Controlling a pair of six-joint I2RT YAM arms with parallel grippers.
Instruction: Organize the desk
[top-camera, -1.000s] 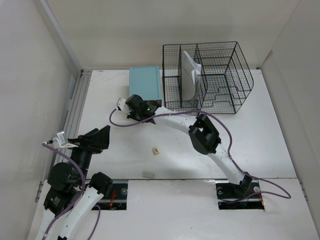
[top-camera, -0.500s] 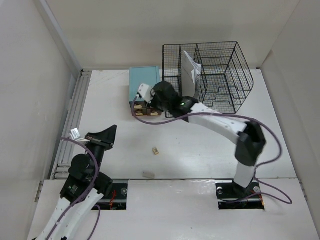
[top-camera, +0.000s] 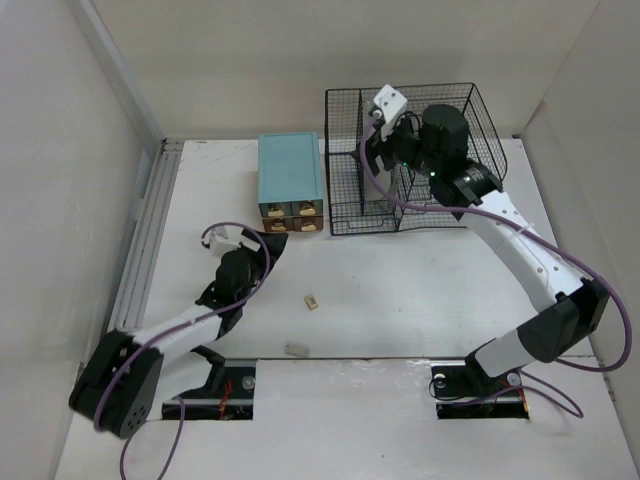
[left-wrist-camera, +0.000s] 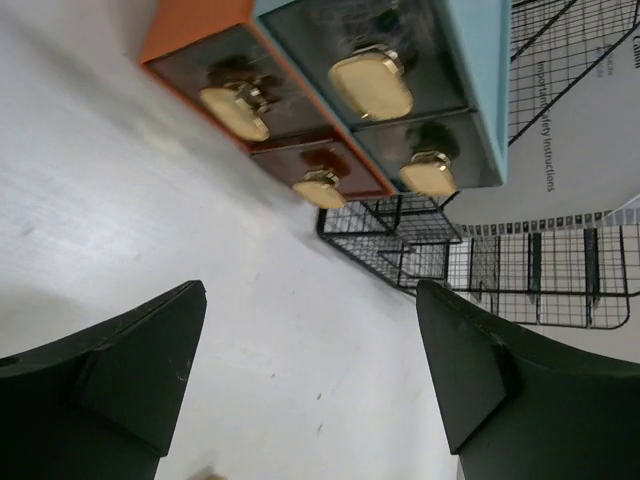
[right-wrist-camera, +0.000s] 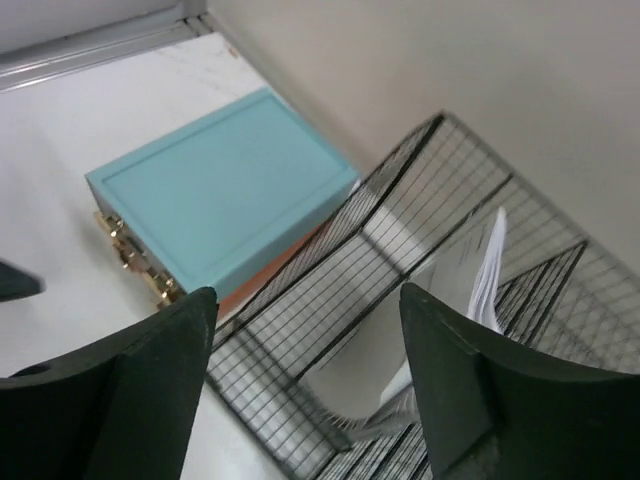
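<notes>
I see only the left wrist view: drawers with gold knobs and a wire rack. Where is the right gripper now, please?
Observer: The right gripper hangs over the black wire rack, jaws open.
Operator: Does anything lie loose on the desk?
Observer: Yes. A small tan block lies in front of the teal drawer box, apart from it.
Operator: Only that?
Observer: A pale flat piece lies by the near edge too.

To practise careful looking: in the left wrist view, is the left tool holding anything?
No, the left tool stands open, only the desk showing in its gap.
</notes>
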